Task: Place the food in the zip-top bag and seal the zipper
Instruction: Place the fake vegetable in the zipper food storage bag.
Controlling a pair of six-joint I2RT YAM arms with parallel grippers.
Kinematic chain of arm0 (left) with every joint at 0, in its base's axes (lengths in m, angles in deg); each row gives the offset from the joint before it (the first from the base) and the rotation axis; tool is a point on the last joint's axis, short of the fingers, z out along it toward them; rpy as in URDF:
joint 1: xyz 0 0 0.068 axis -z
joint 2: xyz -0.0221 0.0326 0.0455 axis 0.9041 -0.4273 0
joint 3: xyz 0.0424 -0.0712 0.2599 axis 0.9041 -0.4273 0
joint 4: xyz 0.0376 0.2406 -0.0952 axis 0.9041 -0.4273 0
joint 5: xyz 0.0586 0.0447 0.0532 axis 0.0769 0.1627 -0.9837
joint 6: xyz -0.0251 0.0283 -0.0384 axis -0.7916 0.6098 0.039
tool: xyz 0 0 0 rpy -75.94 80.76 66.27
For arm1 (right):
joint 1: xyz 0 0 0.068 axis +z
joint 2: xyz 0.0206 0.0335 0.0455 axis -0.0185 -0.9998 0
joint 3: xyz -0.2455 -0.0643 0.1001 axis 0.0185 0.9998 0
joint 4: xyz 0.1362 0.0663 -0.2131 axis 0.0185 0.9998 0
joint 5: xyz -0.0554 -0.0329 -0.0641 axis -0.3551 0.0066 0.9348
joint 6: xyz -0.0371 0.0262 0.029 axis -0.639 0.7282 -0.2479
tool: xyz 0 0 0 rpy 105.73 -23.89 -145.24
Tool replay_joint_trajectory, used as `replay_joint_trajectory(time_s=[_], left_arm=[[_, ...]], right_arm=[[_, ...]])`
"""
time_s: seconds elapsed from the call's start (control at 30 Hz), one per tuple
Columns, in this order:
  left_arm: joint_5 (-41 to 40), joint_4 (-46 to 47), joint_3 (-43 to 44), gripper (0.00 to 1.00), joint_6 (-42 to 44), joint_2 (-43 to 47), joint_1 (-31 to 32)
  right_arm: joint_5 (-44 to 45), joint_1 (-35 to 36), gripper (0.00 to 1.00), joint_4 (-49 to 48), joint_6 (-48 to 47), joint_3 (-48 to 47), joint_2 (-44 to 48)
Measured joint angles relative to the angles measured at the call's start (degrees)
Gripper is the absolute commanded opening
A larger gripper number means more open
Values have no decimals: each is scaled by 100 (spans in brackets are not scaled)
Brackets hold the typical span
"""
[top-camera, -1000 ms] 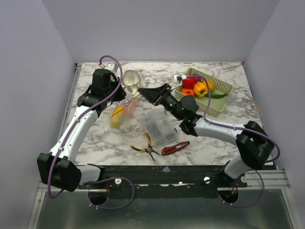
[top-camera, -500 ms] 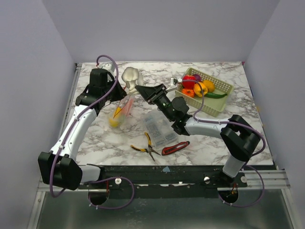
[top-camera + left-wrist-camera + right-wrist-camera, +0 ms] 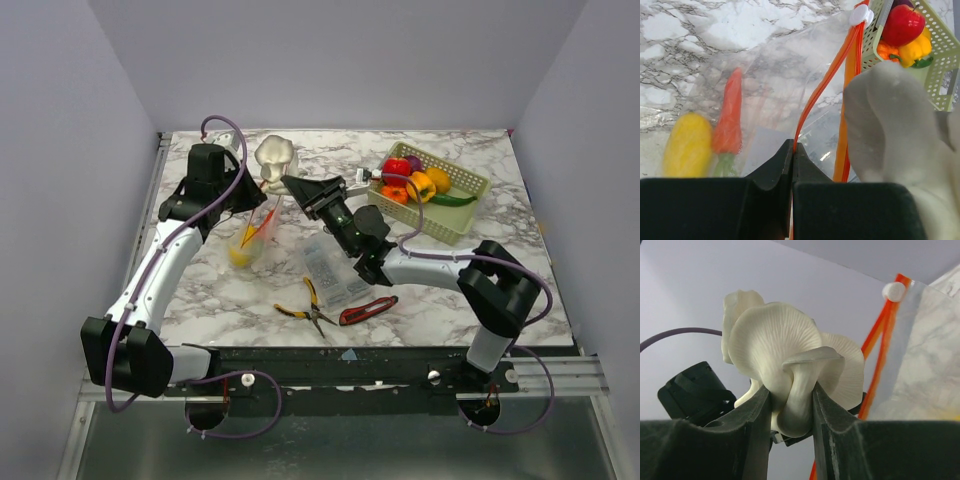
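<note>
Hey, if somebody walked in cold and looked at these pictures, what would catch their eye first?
Probably the white mushroom, clamped in the right pincer and raised beside the mouth of the clear zip-top bag. Next, the bag's orange-red zipper, pinched in the left pincer, with a yellow piece and a carrot lying inside. At the far right, a green basket holds bright peppers.
</note>
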Motion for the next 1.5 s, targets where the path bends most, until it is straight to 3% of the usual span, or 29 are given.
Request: replay_joint_trajectory(time_s=[0.43,0.9,1.3,1.5], left_arm=[[11,87,-101,0,-107,52,-197],[7,142,-164,0,-131,131,-273],[24,142,-173,0,-136,146,-286],[70,232,-190,0,-129,177,-286]], right_arm=[[17,122,0,164,48,645,-293],[11,122,0,2981,-960,-450,-46],[-9,144,0,3722,-2251,-363,411],[210,219,0,5023,-2793,-1582,-52]])
